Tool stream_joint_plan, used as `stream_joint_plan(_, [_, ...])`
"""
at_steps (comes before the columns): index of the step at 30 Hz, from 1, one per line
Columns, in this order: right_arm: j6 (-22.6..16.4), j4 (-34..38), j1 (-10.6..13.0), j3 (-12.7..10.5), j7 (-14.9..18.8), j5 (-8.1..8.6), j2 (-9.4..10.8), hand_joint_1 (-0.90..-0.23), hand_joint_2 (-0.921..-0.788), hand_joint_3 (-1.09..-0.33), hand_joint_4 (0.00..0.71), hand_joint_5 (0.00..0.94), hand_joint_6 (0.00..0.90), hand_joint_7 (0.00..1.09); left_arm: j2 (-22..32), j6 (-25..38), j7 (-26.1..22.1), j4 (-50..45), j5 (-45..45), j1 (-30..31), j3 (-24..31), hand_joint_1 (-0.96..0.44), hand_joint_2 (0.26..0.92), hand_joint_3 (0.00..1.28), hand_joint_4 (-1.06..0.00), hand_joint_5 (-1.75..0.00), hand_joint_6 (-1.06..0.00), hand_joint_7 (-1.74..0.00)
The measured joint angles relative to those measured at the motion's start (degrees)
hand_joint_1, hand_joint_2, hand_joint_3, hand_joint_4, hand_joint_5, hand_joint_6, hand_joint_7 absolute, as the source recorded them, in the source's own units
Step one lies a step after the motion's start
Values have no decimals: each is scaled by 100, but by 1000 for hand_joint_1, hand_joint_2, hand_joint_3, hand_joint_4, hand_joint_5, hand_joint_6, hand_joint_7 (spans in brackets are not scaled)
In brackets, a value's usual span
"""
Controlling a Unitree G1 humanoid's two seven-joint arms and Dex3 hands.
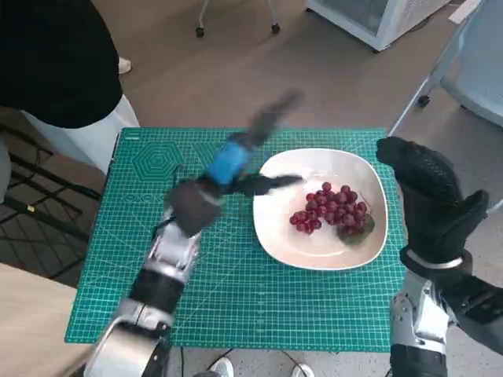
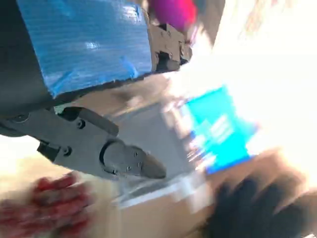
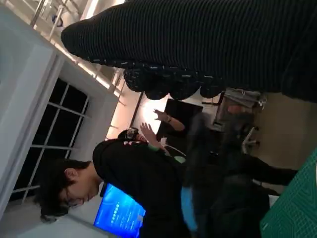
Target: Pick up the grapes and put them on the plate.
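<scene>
A bunch of red grapes (image 1: 333, 210) lies on the white plate (image 1: 289, 242), toward its right side. My left hand (image 1: 236, 161) hovers blurred over the plate's left edge, fingers spread apart, holding nothing. One finger (image 1: 271, 184) reaches over the plate rim. In the left wrist view the grapes (image 2: 47, 206) appear as a red blur below the black fingers (image 2: 124, 161). My right hand (image 1: 431, 195) is raised beside the plate's right edge, fingers apart and empty; the right wrist view shows the glove (image 3: 198, 44) against the room and a person.
The plate rests on a green cutting mat (image 1: 157, 259) covering the small table. A person in a black top (image 1: 55, 63) stands at the table's far left corner. The same person (image 3: 138, 178) shows in the right wrist view. Chair legs (image 1: 420, 98) stand at the far right.
</scene>
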Motion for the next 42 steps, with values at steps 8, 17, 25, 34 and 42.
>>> stream_joint_plan(8, [-53, 107, -26, 21, -38, -103, 26, -506, -921, -565, 255, 1, 78, 367, 28, -299, -504, -276, -761, 637, 419, -321, 921, 146, -176, -14, -274, -45])
stream_joint_plan(17, [-48, 170, -122, 53, -37, -101, 25, -509, -921, -566, 255, 1, 76, 369, 256, -177, -917, -669, -1045, 989, 602, -279, 921, 175, -197, -13, -281, -35])
stream_joint_plan(25, [-35, 299, -241, 84, -33, -103, 13, -508, -921, -567, 254, 0, 75, 372, 318, -203, -914, -839, -1073, 1136, 792, -311, 921, 259, -208, -7, -275, -22])
stream_joint_plan(34, [-35, 443, -336, 106, -27, -106, 5, -503, -921, -572, 252, 0, 71, 376, 310, -261, -874, -959, -1091, 1326, 890, -351, 921, 300, -212, -4, -288, -22])
stream_joint_plan(42, [-35, 498, -392, 120, 19, -105, -4, -503, -921, -573, 252, 0, 68, 380, 293, -259, -846, -1082, -1132, 1424, 936, -348, 921, 303, -227, -9, -300, -23])
